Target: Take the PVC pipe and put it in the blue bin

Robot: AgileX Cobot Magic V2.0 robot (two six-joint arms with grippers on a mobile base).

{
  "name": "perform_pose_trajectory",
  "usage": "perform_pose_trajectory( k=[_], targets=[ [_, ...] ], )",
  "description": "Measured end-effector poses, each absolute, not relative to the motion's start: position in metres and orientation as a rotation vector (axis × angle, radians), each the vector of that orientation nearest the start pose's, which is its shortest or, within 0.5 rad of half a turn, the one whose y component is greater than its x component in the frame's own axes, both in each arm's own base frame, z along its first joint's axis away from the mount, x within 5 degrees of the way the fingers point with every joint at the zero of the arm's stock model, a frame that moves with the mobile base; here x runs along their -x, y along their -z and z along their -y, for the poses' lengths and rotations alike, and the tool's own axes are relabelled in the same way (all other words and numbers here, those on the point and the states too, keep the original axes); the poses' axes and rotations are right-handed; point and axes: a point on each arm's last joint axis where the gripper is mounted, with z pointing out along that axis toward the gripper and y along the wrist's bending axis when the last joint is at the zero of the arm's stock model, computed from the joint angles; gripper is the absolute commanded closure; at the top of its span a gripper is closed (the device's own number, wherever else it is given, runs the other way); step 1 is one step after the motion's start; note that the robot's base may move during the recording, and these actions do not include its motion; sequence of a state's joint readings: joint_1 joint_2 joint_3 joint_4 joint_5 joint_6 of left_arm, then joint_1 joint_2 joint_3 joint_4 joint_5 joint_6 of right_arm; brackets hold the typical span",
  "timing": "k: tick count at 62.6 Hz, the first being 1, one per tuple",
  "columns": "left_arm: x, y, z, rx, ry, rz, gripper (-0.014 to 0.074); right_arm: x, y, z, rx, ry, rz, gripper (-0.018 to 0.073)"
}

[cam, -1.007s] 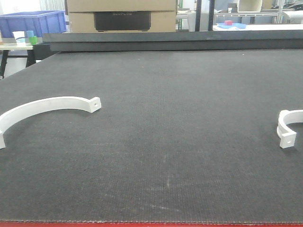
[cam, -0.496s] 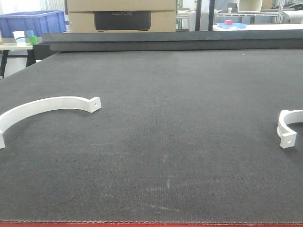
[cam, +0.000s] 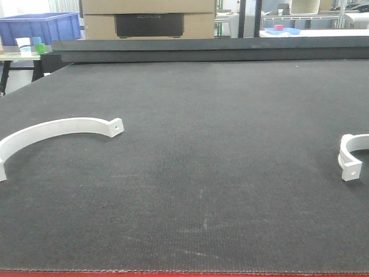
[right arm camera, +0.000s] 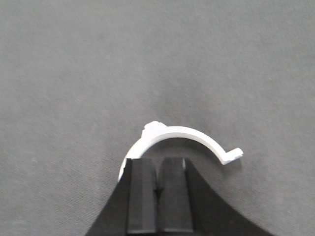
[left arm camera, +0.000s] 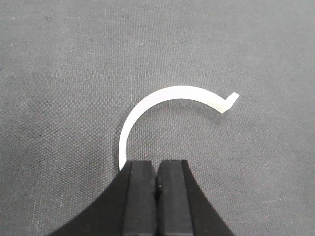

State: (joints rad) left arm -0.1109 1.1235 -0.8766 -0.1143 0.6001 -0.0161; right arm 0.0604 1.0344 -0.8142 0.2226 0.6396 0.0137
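No movement since a second ago in the front view: same places for everything on the dark mat [cam: 202,190]. At the far right edge there, the pipe [cam: 351,156], lying flat, well apart from the big white arc [cam: 57,128] at the left and from the blue bin [cam: 39,26] on a side table at back left. Right gripper [right arm camera: 158,169] pointed down over the pipe, fingers pressed together, hiding its near end; touching or just above, hard to say. Left gripper [left arm camera: 156,169] likewise squeezed closed, poised over the arc's lower end.
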Motion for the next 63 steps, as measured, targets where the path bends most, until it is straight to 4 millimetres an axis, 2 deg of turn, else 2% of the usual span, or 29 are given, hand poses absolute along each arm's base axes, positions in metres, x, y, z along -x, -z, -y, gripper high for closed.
perform_pose_trajectory(
  k=[6, 14, 24, 32, 39, 50, 59, 63],
  targets=[
    [-0.228, -0.313, 0.031, -0.032, 0.186, -2.334, 0.0707, -0.212, -0.317, -0.029, -0.067, -0.300, -2.365, 0.0712],
    [-0.228, -0.313, 0.031, -0.032, 0.186, -2.334, 0.0707, -0.227, -0.323, -0.046, 0.012, -0.339, -2.431, 0.0712],
    [-0.228, -0.313, 0.031, -0.031, 0.189, -2.334, 0.0707, -0.249, -0.317, -0.071, 0.096, -0.382, -2.553, 0.0712],
    [-0.228, -0.313, 0.032, -0.030, 0.191, -2.334, 0.0707, -0.268, -0.302, -0.087, 0.110, -0.330, -2.715, 0.0712],
    [-0.228, -0.313, 0.032, -0.030, 0.191, -2.334, 0.0707, -0.282, -0.285, -0.098, 0.149, -0.188, -2.834, 0.0712],
    [-0.228, -0.313, 0.032, -0.030, 0.191, -2.334, 0.0707, -0.297, -0.255, -0.103, 0.108, -0.084, -2.953, 0.0712],
    [-0.228, -0.313, 0.032, -0.030, 0.191, -2.334, 0.0707, -0.303, -0.240, -0.104, 0.093, -0.051, -3.003, 0.0707],
    [-0.228, -0.313, 0.032, -0.030, 0.191, -2.334, 0.0707, -0.306, -0.236, -0.105, 0.075, -0.051, -3.005, 0.0667]
  ],
)
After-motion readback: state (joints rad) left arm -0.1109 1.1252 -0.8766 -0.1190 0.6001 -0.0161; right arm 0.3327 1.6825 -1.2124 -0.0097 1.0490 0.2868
